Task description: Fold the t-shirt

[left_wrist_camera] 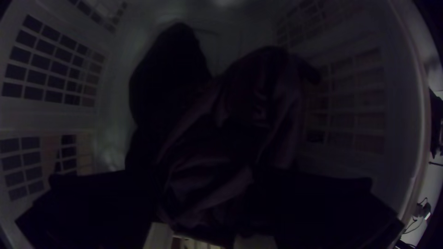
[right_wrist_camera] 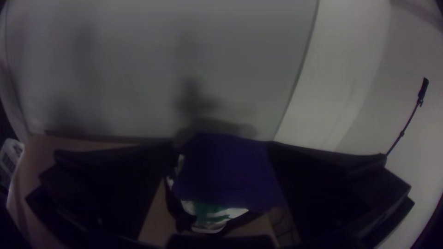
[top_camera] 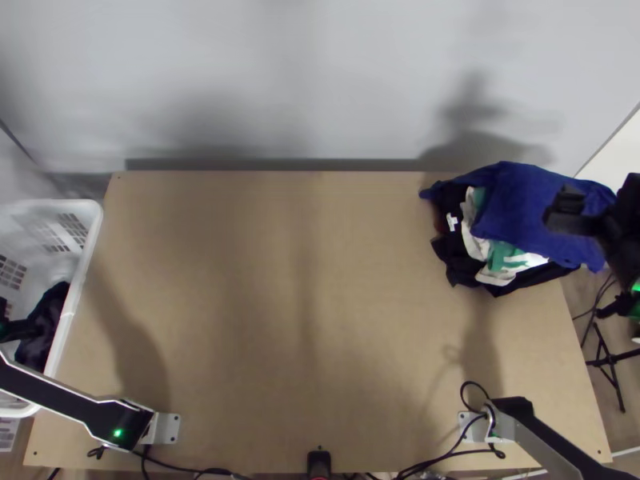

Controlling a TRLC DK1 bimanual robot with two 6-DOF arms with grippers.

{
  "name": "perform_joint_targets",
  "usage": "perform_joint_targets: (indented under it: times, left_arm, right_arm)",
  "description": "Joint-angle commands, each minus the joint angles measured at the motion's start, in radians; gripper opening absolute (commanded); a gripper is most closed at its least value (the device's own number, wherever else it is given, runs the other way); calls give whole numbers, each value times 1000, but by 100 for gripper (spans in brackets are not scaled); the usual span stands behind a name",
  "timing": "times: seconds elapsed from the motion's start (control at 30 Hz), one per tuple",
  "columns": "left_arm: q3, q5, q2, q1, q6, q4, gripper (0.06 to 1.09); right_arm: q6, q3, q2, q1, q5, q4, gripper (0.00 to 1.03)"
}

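Garments: two candidates for the t-shirt; I cannot tell which one it is. The royal-blue cloth garment [top_camera: 524, 204] lies loosely spread on a pile of dark, white and green clothes [top_camera: 500, 260] at the far right corner of the light wooden bench [top_camera: 320, 320], partly past its right edge. The dark, purple-tinged cloth garment [left_wrist_camera: 203, 184] lies bunched inside the white perforated plastic basket [top_camera: 90, 232] beside the bench's left edge.

Right tool [top_camera: 566, 211]: released. It is positioned over the blue garment, its flat black fingers wide apart; I cannot tell whether they touch the cloth.

Left tool [top_camera: 22, 330]: released. It is positioned in the basket, fingers apart, with dark cloth between them.

Surroundings: black cables [top_camera: 436, 460] run along the near edge; a grey wall [top_camera: 320, 80] stands behind the bench.
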Motion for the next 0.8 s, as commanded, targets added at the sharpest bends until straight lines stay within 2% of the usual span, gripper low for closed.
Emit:
perform_joint_targets:
  times: [0.0,0.13,0.17,0.2,0.23,0.43,0.57,0.67,0.77]
  left_arm:
    - [58,-14,94,-18,2,9,95]
    - [64,-37,114,-25,2,34,93]
    - [69,-38,126,-27,4,49,80]
    - [72,-38,129,-27,4,49,76]
    - [78,-38,139,-30,4,49,67]
    - [84,-41,174,-36,4,48,9]
    - [122,-26,148,-33,-38,-22,9]
    - [149,89,39,-22,-95,-109,9]
    - [156,194,-117,-22,-102,-203,10]
  right_arm:
    - [4,16,11,-14,-1,3,95]
    - [4,43,27,-14,-1,3,93]
    - [1,51,31,-14,-1,3,93]
    - [1,53,33,-14,-1,3,93]
    - [1,53,34,-14,-1,3,93]
    - [-4,56,41,-14,-1,4,93]
    - [-7,56,42,-14,-1,4,93]
    - [-10,56,42,-15,-1,4,93]
    - [-10,56,42,-21,-1,4,93]
